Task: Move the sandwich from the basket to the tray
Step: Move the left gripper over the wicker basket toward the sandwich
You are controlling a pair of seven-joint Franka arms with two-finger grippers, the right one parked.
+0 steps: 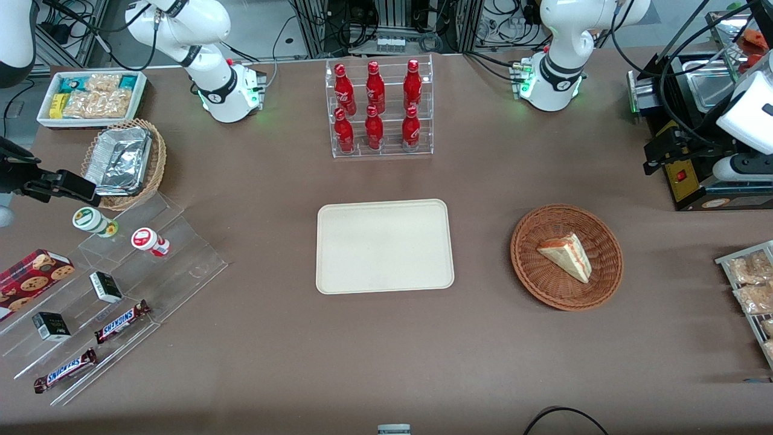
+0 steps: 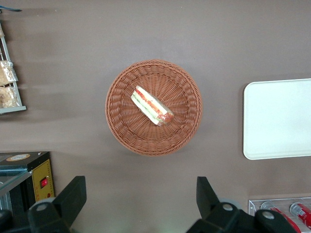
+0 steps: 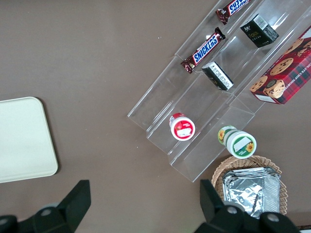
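— Where's the left gripper point(image 2: 141, 204) now?

— High above the table, fingers point(image 2: 73, 196) spread wide with nothing between them. In the wrist view the sandwich point(image 2: 151, 106) sits straight ahead of the open gap, well below it, lying in the reddish-brown wicker basket point(image 2: 121, 128).

— How does the wedge lie?

— Its long axis runs diagonally to the line between the two fingertips, filling edge up. My guess is the wrist needs a turn before descending, so the fingers close across the bread faces.

— And the cream tray point(image 2: 277, 119)?

— Off sideways from the gripper, near the basket but apart from it, toward the parked arm's end. It looks bare.

— Counts?

— One sandwich point(image 1: 566, 255), one brown basket point(image 1: 531, 266), one tray point(image 1: 384, 246). Beyond those, six red bottles point(image 1: 375, 106) in a clear rack, farther from the front camera than the tray.
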